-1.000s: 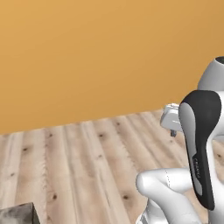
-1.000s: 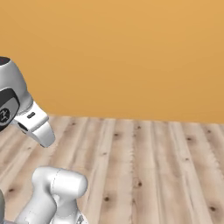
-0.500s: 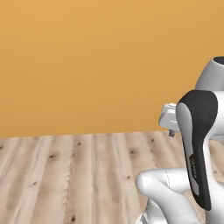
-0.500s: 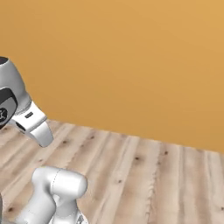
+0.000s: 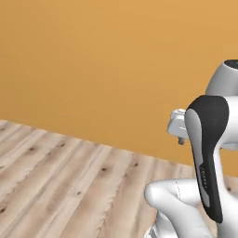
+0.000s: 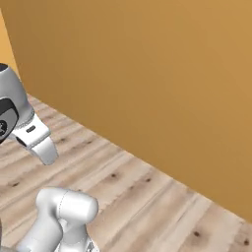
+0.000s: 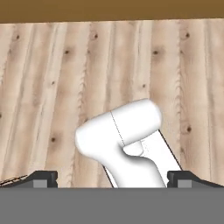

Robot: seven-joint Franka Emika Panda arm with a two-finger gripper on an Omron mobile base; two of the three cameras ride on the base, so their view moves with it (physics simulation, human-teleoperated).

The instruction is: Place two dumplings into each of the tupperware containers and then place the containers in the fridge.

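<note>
The two dark fingertips point(image 7: 41, 178) are standing far apart at the bottom corners of the hand view, so the gripper point(image 7: 113, 179) is spread wide and gripping nothing. Between and beyond the tips, this view is looking down on the pale wood plank floor point(image 7: 48, 87), with a dark brown strip running along its top edge. The left base view is presenting the gripper point(image 5: 179, 135) from behind, partly hidden by the arm's dark joint, against the plain orange wall point(image 5: 93, 65). The right base view is presenting the wall point(image 6: 162, 74) running diagonally and meeting the floor point(image 6: 142, 197). Where the dumplings, containers and fridge are cannot be told from these views.
</note>
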